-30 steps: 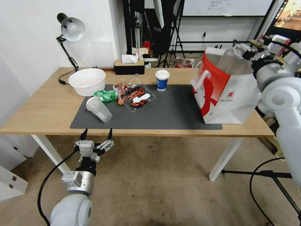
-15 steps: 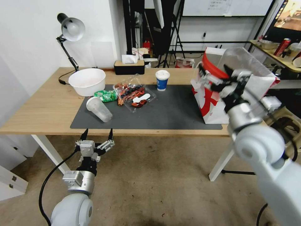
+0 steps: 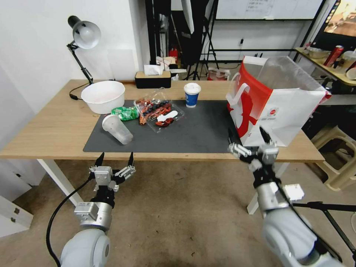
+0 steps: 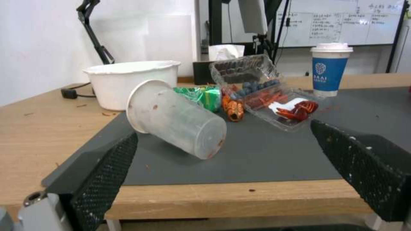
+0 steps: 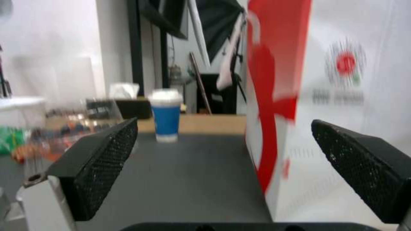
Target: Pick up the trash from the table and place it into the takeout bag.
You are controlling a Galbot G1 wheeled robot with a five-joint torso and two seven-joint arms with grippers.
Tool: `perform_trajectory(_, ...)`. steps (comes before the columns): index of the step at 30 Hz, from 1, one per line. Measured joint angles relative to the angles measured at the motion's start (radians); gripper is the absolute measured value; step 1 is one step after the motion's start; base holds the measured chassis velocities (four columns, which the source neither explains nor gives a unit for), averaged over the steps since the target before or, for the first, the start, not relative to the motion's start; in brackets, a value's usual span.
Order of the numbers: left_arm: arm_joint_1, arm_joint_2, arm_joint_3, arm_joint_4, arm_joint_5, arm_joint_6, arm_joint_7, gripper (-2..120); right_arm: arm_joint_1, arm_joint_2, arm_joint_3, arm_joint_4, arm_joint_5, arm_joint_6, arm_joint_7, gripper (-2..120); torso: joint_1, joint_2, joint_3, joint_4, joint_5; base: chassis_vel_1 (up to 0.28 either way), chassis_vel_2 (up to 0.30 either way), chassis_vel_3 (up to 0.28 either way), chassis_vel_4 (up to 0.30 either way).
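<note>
Both grippers are empty at the near edge of the light wood worktop (image 3: 55, 126), the right one still moving.

The left gripper (image 3: 114, 158) and right gripper (image 3: 247, 138) have fingers spread apart. The translucent plastic cup (image 3: 117, 129) lies tipped on the dark grey mat (image 3: 200, 129); the tall red-and-white paper takeout bag (image 3: 276, 102) stands at the mat's right end.

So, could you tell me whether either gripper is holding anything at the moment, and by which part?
Nothing is held: the left gripper and right gripper are both open at the table's near edge.
</note>
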Motion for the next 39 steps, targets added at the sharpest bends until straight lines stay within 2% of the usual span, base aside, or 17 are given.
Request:
perform_trajectory(11,0.002,0.001,-0.002,0.008,-0.001,-0.011,0.000,100,-0.023,0.053,-0.073,-0.118,-0.045,0.068,0.032,100,0.000,0.000,0.000,0.0001,0.0001,0.000,0.000,0.000,0.000)
perform_trajectory(23,-0.003,0.003,-0.005,0.021,-0.003,-0.016,-0.001,100,0.023,0.051,-0.089,-0.115,-0.019,0.047,0.041,100,0.000,0.000,0.000,0.0001,0.0001,0.000,0.000,0.000,0.000)
perform_trajectory(36,-0.011,-0.001,-0.003,0.034,-0.003,-0.021,-0.002,100,0.240,0.017,-0.160,-0.142,0.148,-0.052,0.070,100,0.000,0.000,0.000,0.0000,0.0001,0.000,0.000,0.000,0.000)
perform_trajectory(39,-0.007,-0.002,-0.004,0.037,-0.001,-0.027,-0.001,100,0.411,0.008,-0.231,-0.214,0.232,-0.095,0.088,100,0.000,0.000,0.000,0.0003,0.0002,0.000,0.000,0.000,0.000)
